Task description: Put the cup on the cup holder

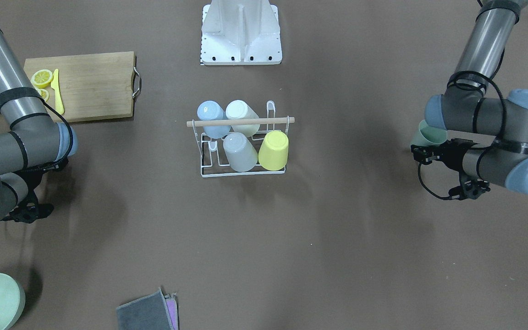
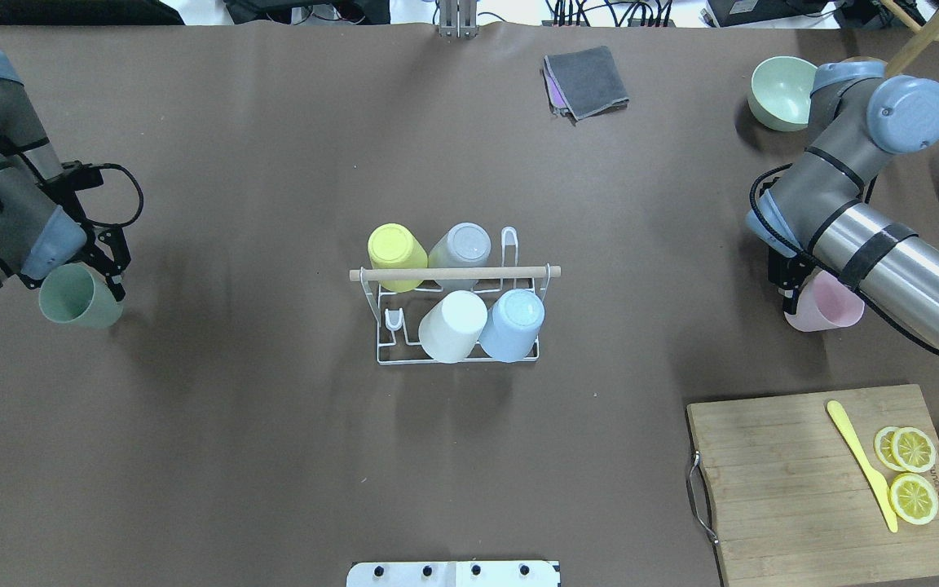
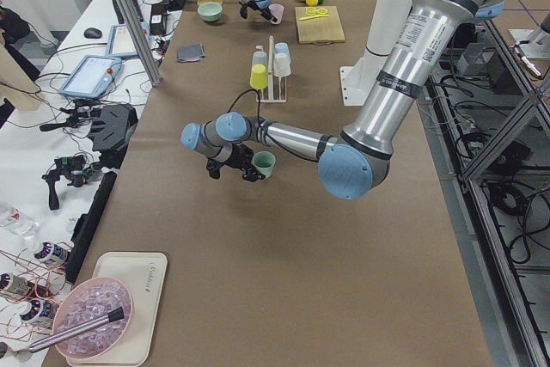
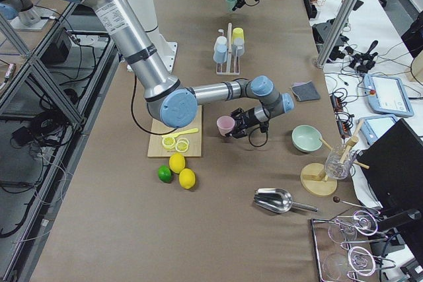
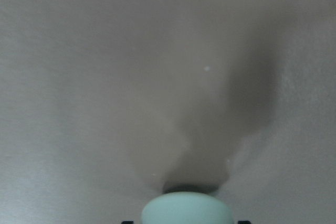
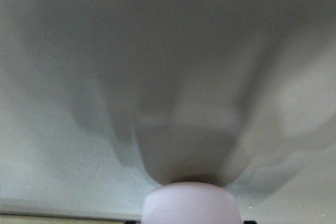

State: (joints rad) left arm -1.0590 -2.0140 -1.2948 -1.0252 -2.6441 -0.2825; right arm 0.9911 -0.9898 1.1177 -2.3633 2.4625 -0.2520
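- Overhead view: cup holder [image 2: 453, 274] at frame centre on the bench [image 2: 274, 448]; yellow cup [image 2: 394, 253], grey cup [image 2: 461, 247], white cup [image 2: 453, 326] and blue cup [image 2: 512, 324] sit inverted and tilted on its prongs.
- Same view, left edge: left hand [image 2: 107, 262] clenched on green cup [image 2: 78, 300], well apart from the cup holder.
- Same view, right side: right hand [image 2: 791, 289], largely under its arm, grasping pink cup [image 2: 828, 310]; cutting board [image 2: 795, 489] at lower right.
- Front-facing view: green cup at right edge, partly behind the arm.
- Wrist views: each held cup at bottom centre, bench beyond.
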